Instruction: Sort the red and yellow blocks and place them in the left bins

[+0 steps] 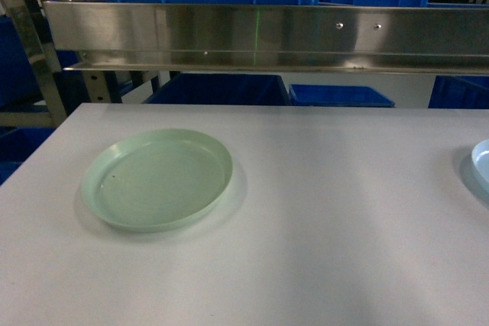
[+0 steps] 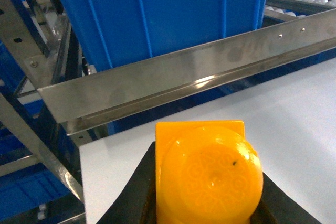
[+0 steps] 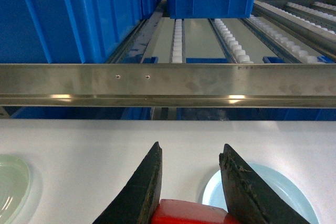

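Note:
In the left wrist view, the black fingers of my left gripper (image 2: 208, 158) are shut on an orange-yellow block (image 2: 207, 174), whose round stud faces the camera. It hangs over the white table's far left corner, near a bright-blue bin (image 2: 157, 9) behind the steel rail. My right gripper (image 3: 191, 145) is shut on a red block (image 3: 189, 212); only the block's top edge shows, low between the fingers. More blue bins (image 3: 68, 14) stand on the rack beyond. Neither gripper appears in the head view.
A pale green plate (image 1: 157, 179) lies left of centre on the white table (image 1: 344, 211), and a pale blue plate (image 1: 481, 162) sits at its right edge, well below and ahead of my right gripper. A steel rail (image 1: 267, 36) runs along the table's far side, with roller tracks (image 3: 231, 45) behind it.

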You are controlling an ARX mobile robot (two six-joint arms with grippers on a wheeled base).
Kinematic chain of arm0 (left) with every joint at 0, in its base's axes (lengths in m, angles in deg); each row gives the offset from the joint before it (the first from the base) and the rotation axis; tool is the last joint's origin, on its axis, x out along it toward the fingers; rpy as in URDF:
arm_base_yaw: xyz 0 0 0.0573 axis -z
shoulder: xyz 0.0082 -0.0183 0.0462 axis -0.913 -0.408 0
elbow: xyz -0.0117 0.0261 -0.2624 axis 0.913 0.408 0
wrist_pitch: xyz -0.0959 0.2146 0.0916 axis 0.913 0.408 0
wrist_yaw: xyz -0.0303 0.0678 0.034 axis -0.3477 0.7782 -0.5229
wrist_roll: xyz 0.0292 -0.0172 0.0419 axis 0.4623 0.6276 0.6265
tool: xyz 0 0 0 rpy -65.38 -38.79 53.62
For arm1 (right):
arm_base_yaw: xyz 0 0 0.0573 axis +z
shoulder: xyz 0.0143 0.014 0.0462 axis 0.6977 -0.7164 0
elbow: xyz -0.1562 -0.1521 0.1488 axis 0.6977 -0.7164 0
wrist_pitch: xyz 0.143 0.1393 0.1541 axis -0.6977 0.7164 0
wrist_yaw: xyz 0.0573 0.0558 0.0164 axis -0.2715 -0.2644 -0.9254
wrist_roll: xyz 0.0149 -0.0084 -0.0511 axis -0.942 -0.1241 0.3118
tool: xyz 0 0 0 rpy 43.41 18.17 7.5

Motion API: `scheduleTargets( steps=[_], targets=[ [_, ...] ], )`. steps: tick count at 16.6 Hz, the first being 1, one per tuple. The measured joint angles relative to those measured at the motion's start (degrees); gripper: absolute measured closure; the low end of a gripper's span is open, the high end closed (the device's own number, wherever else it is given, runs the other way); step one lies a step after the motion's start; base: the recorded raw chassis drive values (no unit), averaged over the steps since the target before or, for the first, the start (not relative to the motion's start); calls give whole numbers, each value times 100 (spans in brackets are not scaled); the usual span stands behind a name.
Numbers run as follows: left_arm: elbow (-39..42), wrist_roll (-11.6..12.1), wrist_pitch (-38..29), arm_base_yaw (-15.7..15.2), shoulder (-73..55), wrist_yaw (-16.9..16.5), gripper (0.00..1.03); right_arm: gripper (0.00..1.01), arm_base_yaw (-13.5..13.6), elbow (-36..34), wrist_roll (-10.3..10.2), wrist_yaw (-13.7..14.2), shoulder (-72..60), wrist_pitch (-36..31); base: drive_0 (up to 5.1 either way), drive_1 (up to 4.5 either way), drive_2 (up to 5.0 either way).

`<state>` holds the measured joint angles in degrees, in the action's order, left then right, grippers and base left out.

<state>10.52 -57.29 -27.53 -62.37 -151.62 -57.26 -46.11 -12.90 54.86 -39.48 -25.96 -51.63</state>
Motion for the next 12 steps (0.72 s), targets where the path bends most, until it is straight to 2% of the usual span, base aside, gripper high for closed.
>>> scheduleTargets(
  steps=[12],
  targets=[
    [0, 0, -11, 0, 0, -2, 76, 73, 0, 0, 0, 7, 0, -2, -505, 241, 241]
  ],
)
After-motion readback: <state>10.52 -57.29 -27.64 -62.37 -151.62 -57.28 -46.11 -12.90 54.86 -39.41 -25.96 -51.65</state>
